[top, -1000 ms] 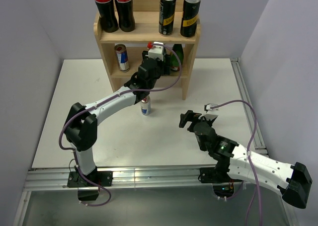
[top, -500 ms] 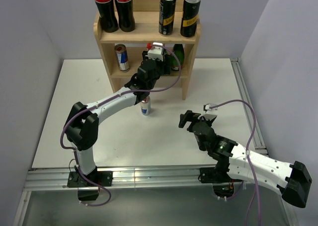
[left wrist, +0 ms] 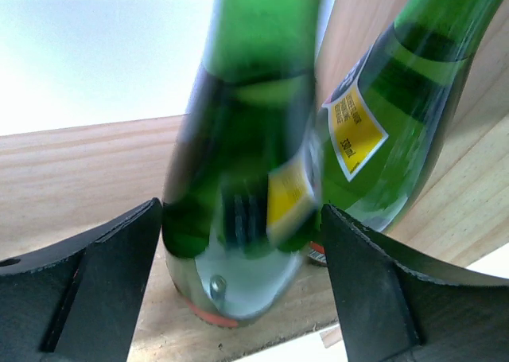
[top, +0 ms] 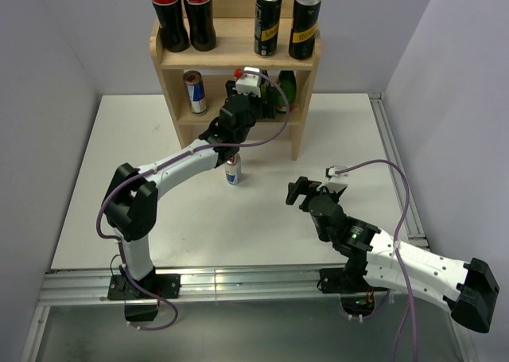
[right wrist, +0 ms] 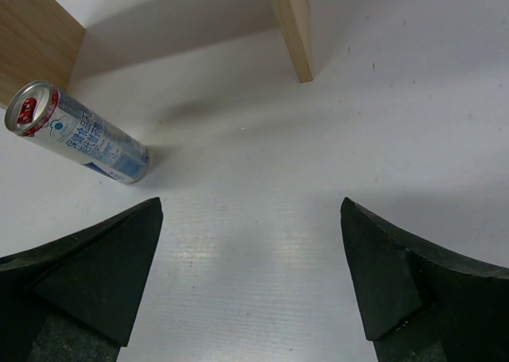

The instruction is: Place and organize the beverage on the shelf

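Straddling bottle (left wrist: 238,139) on shelf (top: 169,87) middle tier with left end effector (left wrist: 240,211), wide; could not tell if gripped. Held right end effector (right wrist: 250,207) wide, empty. Saw can (top: 232,171) upright toward table's (top: 358,139) far edge, nearer left.

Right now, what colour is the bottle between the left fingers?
Green bottle, yellow label; clearest in the left wrist view.

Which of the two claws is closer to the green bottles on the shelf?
Left. The left gripper has a green bottle between its fingers on the shelf's middle tier; the right gripper sits open above the table, well in front of the shelf.
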Tool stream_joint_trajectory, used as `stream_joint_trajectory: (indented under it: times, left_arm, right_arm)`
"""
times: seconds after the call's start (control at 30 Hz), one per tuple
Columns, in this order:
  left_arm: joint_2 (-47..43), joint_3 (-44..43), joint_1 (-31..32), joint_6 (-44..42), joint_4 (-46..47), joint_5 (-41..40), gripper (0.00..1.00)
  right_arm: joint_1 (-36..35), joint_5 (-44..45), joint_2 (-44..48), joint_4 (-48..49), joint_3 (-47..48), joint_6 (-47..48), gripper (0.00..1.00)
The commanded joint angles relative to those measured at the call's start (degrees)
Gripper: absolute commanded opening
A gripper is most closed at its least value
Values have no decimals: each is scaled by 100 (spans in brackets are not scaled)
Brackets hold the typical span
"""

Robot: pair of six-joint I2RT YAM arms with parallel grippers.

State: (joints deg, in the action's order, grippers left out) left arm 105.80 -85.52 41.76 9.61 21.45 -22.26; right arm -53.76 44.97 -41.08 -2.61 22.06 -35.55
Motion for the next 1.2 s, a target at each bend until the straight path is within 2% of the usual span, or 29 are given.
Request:
stream_joint_trajectory:
  times: [0.0, 0.07, 0.5, 0.67, 0.93, 1.13, 1.17]
  left_arm:
    - [-15, -150, -229, 305, 500, 2, 87]
    - [-24, -132, -229, 296, 500, -6, 90]
    - [-182, 61, -229, 331, 439, -68, 91]
    - [-840, 666, -168, 463, 263, -103, 99]
    - [-2201, 1871, 130, 577, -97, -279, 99]
    - [-2721, 2319, 262, 595, -396, -173, 99]
    - [-2836, 2607, 315, 656, -388, -173, 99]
  right_arm:
    - [-30, 135, 21, 173, -27, -92, 100]
    - [-30, 135, 21, 173, -18, -92, 100]
    - [-30, 126, -40, 217, 0, -75, 100]
    - [-30, 117, -23, 235, -9, -57, 100]
    - [-30, -32, -216, 244, 35, 4, 100]
    - [-38, -85, -392, 402, 158, 39, 100]
    - [-38, -76, -383, 367, 175, 22, 100]
